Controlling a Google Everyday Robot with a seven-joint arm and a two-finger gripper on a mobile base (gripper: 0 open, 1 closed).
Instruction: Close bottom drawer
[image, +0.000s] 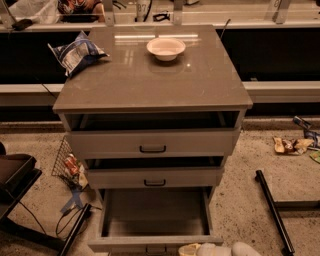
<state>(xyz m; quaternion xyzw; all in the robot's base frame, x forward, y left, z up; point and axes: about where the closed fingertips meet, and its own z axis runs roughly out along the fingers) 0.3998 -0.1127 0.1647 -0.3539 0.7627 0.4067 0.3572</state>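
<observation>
The bottom drawer (155, 215) of the pale grey cabinet is pulled far out, and its long grey tray looks empty. Its flat front (120, 244) lies at the lower edge of the view, with only the top of its black handle (156, 248) showing. The middle drawer (155, 176) and the wider top drawer (152, 142) are each open a little. My gripper (217, 249) shows as pale rounded shapes at the bottom edge, just right of the drawer front's middle and close in front of it.
A white bowl (166, 48) and a crumpled chip bag (76, 54) lie on the cabinet top (150, 80). A wire basket with wrappers (67, 164) and cables lie on the floor at left, next to a dark chair base (17, 175). A black bar (272, 210) and litter (292, 145) lie at right.
</observation>
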